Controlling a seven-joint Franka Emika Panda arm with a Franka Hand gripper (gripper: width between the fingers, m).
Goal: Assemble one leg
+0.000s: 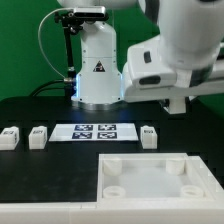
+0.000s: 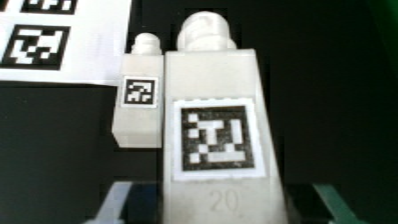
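Observation:
In the wrist view a white leg (image 2: pixel 221 120) with a square tag and the number 20 lies between my gripper's (image 2: pixel 224 203) fingers (image 2: pixel 128 200). The jaws are closed on the leg. A second, smaller-looking leg (image 2: pixel 141 100) lies just beyond it, beside the marker board (image 2: pixel 54 40). In the exterior view the gripper (image 1: pixel 177 103) is low at the right, mostly hidden by the arm. One leg (image 1: pixel 150 135) stands right of the marker board (image 1: pixel 95 132), and two more legs (image 1: pixel 38 135) (image 1: pixel 8 137) stand at its left.
The large white tray-like part (image 1: pixel 150 182) with corner holes lies at the front right of the black table. The robot's white base (image 1: pixel 98 70) stands behind the marker board.

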